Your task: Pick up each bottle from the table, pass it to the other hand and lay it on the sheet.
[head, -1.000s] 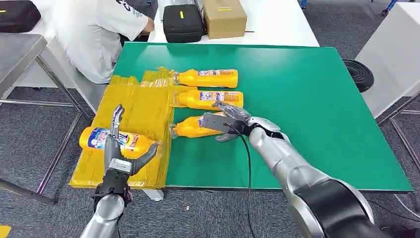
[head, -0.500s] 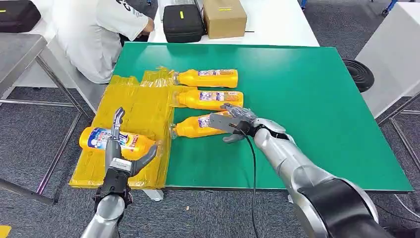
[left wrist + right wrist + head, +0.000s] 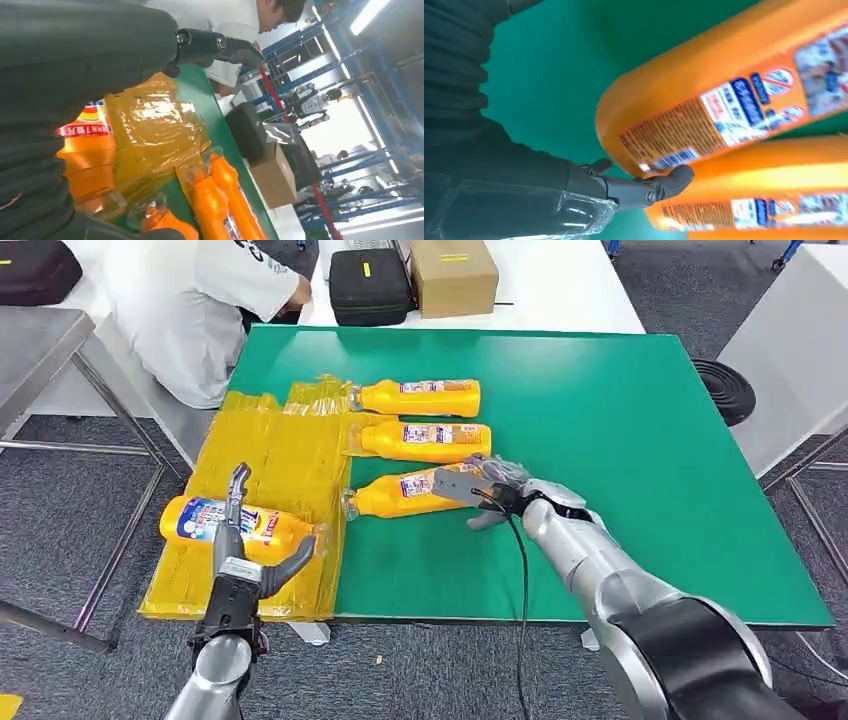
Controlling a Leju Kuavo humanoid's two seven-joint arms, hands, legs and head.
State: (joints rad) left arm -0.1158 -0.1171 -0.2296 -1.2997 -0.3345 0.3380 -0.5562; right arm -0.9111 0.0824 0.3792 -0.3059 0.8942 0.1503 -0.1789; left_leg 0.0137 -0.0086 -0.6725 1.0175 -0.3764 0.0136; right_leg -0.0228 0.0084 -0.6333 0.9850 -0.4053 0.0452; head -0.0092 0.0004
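Note:
Three orange bottles lie on the green table (image 3: 620, 420): a far one (image 3: 420, 397), a middle one (image 3: 425, 440) and a near one (image 3: 395, 495). My right hand (image 3: 487, 490) is open at the near bottle's base, fingers spread over its end. The right wrist view has that bottle (image 3: 724, 95) close beside a fingertip (image 3: 674, 180). A fourth bottle (image 3: 215, 520) lies on the yellow sheet (image 3: 280, 460). My left hand (image 3: 245, 550) is open just in front of it, fingers apart. In the left wrist view, this bottle (image 3: 87, 155) rests on the sheet (image 3: 150, 125).
A person in a white shirt (image 3: 200, 300) sits at the table's far left corner. A black case (image 3: 370, 285) and a cardboard box (image 3: 455, 275) stand on the white table behind. The sheet hangs over the table's left edge.
My right hand has slid right along the near bottle toward its base. My left hand has stayed nearly still by the bottle on the sheet.

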